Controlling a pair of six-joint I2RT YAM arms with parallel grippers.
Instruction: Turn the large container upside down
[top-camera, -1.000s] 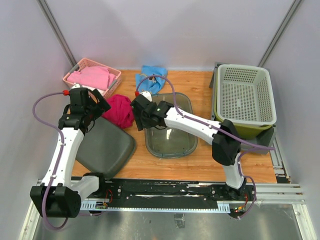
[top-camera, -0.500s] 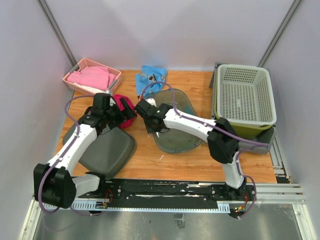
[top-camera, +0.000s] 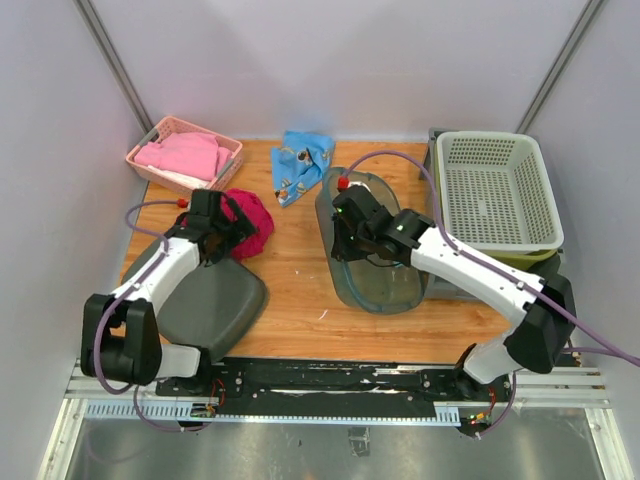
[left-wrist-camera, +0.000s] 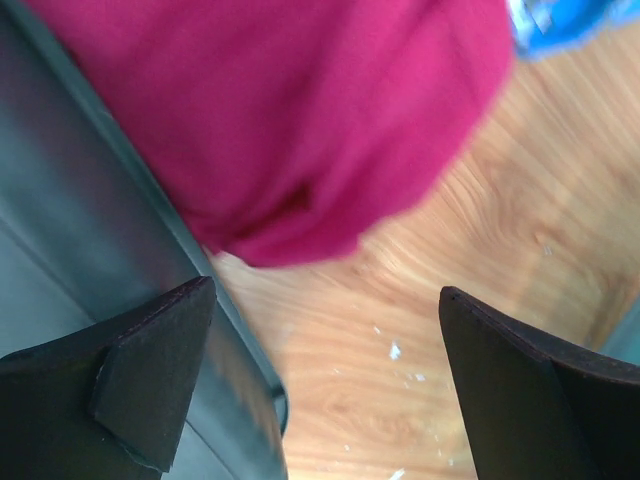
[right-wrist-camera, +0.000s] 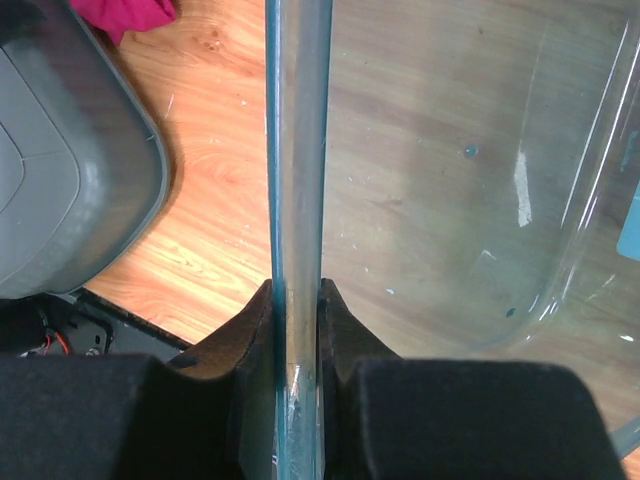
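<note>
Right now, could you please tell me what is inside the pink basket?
A pink cloth fills the pink basket, with a whitish strip showing at its near edge. Whatever lies beneath the cloth is covered.

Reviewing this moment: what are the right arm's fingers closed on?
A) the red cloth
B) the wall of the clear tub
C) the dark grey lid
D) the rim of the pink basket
B: in the right wrist view the right fingers pinch the upright wall of the clear tub from both sides.
</note>
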